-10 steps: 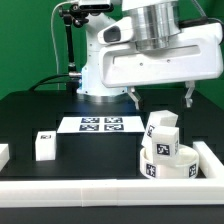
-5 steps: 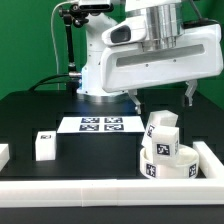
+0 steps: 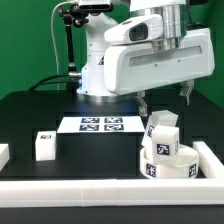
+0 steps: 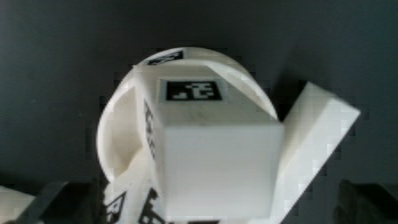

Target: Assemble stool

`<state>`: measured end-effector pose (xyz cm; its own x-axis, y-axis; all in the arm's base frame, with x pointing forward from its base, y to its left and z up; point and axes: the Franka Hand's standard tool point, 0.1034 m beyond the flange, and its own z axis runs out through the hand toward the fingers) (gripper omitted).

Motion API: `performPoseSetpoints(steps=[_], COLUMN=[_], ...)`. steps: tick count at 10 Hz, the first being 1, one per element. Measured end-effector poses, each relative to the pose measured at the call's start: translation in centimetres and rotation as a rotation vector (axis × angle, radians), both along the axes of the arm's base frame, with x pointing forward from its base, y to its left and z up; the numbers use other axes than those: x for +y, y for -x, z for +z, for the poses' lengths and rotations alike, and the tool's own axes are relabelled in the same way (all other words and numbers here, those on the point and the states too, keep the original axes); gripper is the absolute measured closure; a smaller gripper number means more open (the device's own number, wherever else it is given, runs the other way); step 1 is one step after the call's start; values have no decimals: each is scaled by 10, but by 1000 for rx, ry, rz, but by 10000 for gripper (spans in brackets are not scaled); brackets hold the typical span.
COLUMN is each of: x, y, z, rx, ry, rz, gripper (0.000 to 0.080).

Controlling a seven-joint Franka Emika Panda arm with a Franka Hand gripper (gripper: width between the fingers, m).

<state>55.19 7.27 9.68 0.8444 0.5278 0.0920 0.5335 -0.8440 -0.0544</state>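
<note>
Stool seat point(image 3: 170, 165) near right on the bench point(image 3: 100, 155), tucked into the border rail point(image 3: 90, 190) corner. Two leg blocks standing on it, one leaning, fixed or merely resting impossible to tell. Farther left, a loose leg block point(image 3: 43, 146) untouched, so most of the assembly judged still ahead. Above the seat, fingers point(image 3: 186, 96) spread, holding nothing. Only in the wrist view: the tag on one standing block's far side. Only in the exterior view: the loose block.

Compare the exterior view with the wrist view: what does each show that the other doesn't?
Only the exterior view: the marker board, a loose leg block off to the side, and the open gripper above the seat. Only the wrist view: the tag on one standing leg block's far side face. Both: the seat and the two leg blocks standing on it.
</note>
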Motion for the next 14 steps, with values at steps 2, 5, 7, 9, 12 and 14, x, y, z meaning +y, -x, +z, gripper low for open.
performPoseSetpoints(steps=[2,5,7,9,12,14], x=[-2,-7,-8,-8,-7,-3], y=[0,0,0,1,3,4], z=[-1,-1,-3,-5,-11,-14], rx=[-11,-23,-49,-80,-71,-64], ry=[19,35,69,111,167,202], rz=[140,293,473,686,973,1152], gripper=[150,150,150,150,150,150])
